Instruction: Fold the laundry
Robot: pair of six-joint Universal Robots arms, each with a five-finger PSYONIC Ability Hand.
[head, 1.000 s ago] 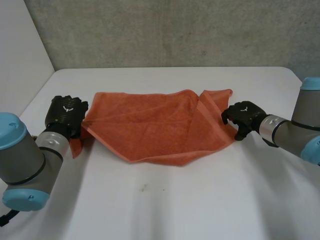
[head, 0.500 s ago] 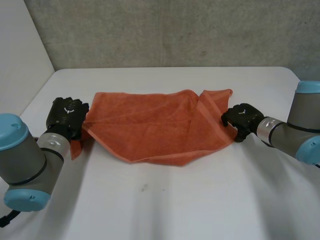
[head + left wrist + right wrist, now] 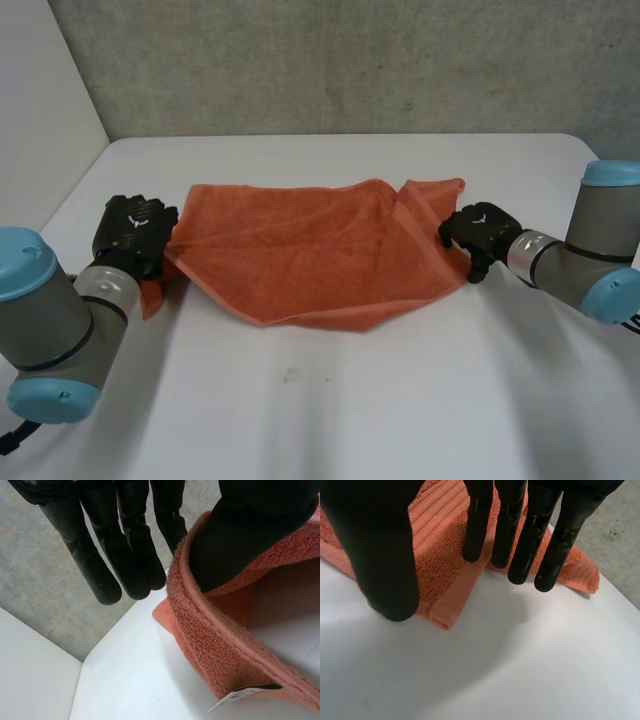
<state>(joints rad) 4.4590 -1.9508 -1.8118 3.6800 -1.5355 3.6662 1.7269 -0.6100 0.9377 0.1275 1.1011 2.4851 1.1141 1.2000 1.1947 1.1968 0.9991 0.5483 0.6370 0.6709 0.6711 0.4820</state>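
Note:
An orange towel (image 3: pixel 300 250) lies spread and rumpled on the white table (image 3: pixel 350 410), its right part folded over in a flap. My left hand (image 3: pixel 132 228) is at the towel's left corner. In the left wrist view its thumb (image 3: pixel 250 525) sits inside the curled hem of the towel (image 3: pixel 210 645), which passes between the thumb and the fingers (image 3: pixel 125 555); a white label (image 3: pixel 245 692) hangs from the hem. My right hand (image 3: pixel 478 232) is at the right edge. Its fingers (image 3: pixel 510 525) are straight over the towel (image 3: pixel 440 565), and the thumb (image 3: pixel 385 555) is by a corner.
A grey concrete wall (image 3: pixel 350 60) stands behind the table, and a white panel (image 3: pixel 40 120) closes its left side. Bare tabletop (image 3: pixel 520 670) stretches in front of the towel and under the right hand.
My right hand and forearm have slid a little leftward onto the towel's right edge. The left hand and the towel stay as they were.

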